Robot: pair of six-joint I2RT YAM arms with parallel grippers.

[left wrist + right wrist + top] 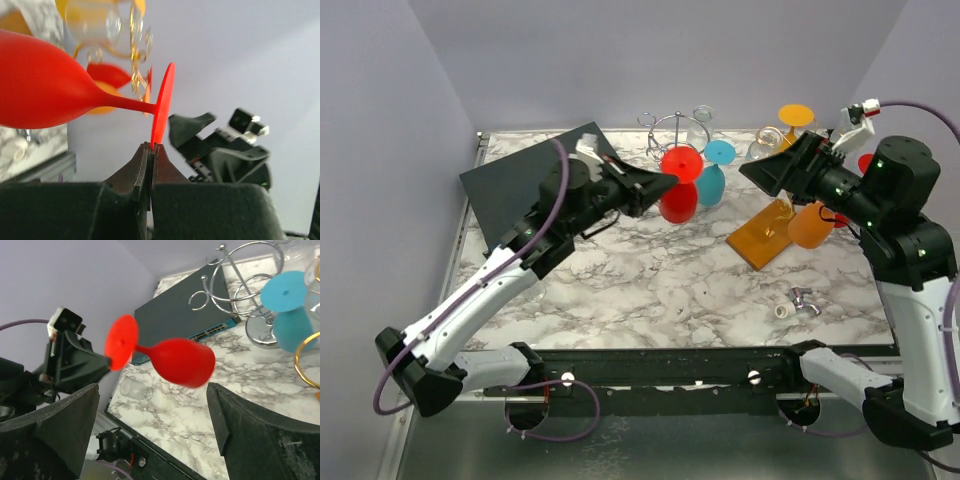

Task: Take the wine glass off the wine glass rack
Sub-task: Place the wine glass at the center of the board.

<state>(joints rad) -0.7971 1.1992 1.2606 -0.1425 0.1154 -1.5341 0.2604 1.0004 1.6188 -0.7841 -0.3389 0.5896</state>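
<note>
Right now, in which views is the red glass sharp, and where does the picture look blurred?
Left wrist view: the red glass, pinched by its foot in the left claw, is sharp; the gold rack behind is smeared. Right wrist view: the glass looks soft-edged, the silver rack crisp. Top view: evenly lit, sharp except for the blurred left gripper.
</note>
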